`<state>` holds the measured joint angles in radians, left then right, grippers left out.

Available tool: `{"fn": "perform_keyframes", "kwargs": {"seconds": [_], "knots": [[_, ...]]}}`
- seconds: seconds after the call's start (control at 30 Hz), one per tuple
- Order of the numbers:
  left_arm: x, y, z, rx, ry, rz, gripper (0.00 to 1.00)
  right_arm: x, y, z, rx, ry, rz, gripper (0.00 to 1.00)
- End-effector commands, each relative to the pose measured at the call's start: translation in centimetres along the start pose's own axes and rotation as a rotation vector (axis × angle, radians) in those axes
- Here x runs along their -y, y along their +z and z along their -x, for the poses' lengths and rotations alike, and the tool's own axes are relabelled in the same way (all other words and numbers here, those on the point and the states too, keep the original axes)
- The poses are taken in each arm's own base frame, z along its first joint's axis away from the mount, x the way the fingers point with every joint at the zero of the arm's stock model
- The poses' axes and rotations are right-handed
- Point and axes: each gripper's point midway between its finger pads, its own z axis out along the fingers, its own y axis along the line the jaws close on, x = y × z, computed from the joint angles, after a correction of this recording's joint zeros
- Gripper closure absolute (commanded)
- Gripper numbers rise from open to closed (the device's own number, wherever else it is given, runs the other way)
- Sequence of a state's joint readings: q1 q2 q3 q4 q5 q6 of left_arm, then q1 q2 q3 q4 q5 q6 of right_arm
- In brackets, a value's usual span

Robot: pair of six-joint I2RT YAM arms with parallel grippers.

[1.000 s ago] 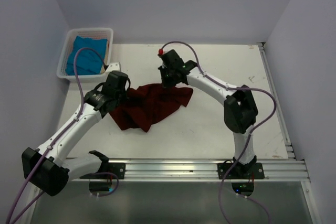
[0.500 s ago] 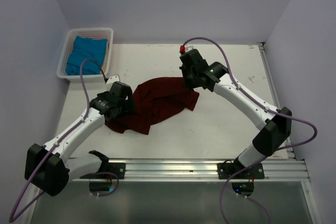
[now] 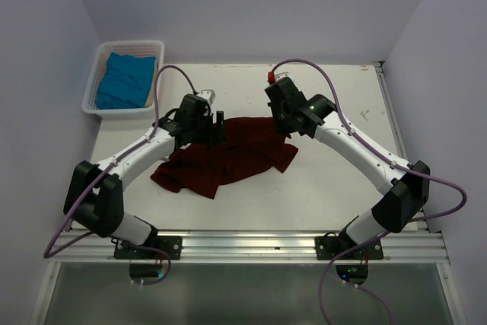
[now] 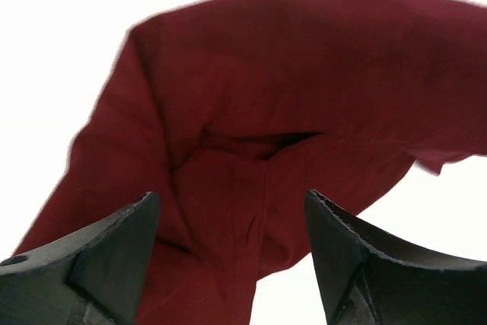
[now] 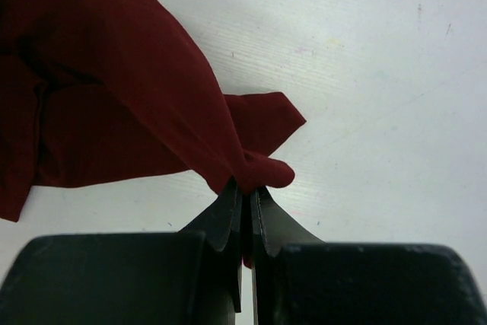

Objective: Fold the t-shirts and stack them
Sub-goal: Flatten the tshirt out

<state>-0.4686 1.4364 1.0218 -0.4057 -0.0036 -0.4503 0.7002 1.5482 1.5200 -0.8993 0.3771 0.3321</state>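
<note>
Right claw [image 5: 245, 188] is pinched shut on an edge of the crumpled dark maroon cloth t-shirt [image 3: 228, 161]; the left claw [image 4: 232, 211] hangs open over it. Light and limp, the shirt looks best taken by its hem corners. It sprawls mid-way across the white worktop [image 3: 335, 188], long axis running near-left to far-right.

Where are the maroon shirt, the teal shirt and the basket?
maroon shirt [image 3: 228, 159]: top view, middle of the crumpled cloth.
teal shirt [image 3: 122, 81]: top view, its centre.
basket [image 3: 125, 111]: top view, near rim.
</note>
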Motion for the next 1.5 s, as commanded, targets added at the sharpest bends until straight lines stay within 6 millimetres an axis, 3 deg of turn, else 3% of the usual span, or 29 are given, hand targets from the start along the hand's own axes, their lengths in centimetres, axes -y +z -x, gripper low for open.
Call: {"fn": "perform_keyframes", "kwargs": {"seconds": [0.0, 0.07, 0.23, 0.37, 0.57, 0.8, 0.9, 0.93, 1.0, 1.03, 1.17, 1.3, 1.47], "knots": [[2.4, 0.8, -1.4, -0.107, 0.119, -0.1, 0.22, 1.0, -1.2, 0.7, 0.047, 0.012, -0.026, 1.0], [2.4, 1.4, -3.0, -0.168, 0.151, -0.079, 0.26, 1.3, -1.2, 0.6, 0.049, 0.013, -0.038, 1.0], [1.3, 1.6, -4.2, -0.198, 0.162, 0.01, 0.29, 1.5, -0.8, 0.4, 0.042, 0.011, -0.05, 1.0], [-1.6, 1.5, -3.7, -0.175, 0.149, 0.184, 0.31, 1.5, -0.3, 0.2, 0.03, 0.013, -0.049, 1.0], [-3.5, -0.3, -2.5, -0.12, 0.169, 0.309, 0.3, 1.7, 0.1, -0.1, 0.019, 0.016, -0.051, 1.0], [-4.4, 1.1, -5.9, -0.267, 0.227, 0.318, 0.33, 1.6, 0.3, -0.2, 0.014, 0.021, -0.045, 1.0], [-4.9, 1.2, -6.6, -0.298, 0.242, 0.335, 0.43, 1.8, 0.6, -0.5, 0.005, 0.022, -0.048, 1.0], [-5.1, 1.2, -6.7, -0.3, 0.248, 0.348, 0.53, 2.0, 0.8, -0.6, 0.003, 0.028, -0.051, 1.0], [-5.4, 1.0, -6.7, -0.299, 0.25, 0.359, 0.65, 2.0, 0.9, -0.7, -0.003, 0.027, -0.051, 1.0], [-5.5, 0.9, -6.7, -0.298, 0.252, 0.365, 0.77, 2.2, 1.1, -0.8, -0.008, 0.03, -0.054, 1.0], [-5.7, 0.5, -6.2, -0.273, 0.241, 0.384, 1.0, 2.5, 1.2, -1.0, -0.012, 0.039, -0.058, 1.0], [-5.7, -0.3, -4.9, -0.214, 0.22, 0.401, 1.0, 3.3, 1.1, -1.0, -0.007, 0.053, -0.079, 1.0], [-5.8, -3.0, -1.2, -0.048, 0.143, 0.461, 1.0, 6.8, 0.2, -0.7, 0.013, 0.128, -0.164, 1.0]]}}
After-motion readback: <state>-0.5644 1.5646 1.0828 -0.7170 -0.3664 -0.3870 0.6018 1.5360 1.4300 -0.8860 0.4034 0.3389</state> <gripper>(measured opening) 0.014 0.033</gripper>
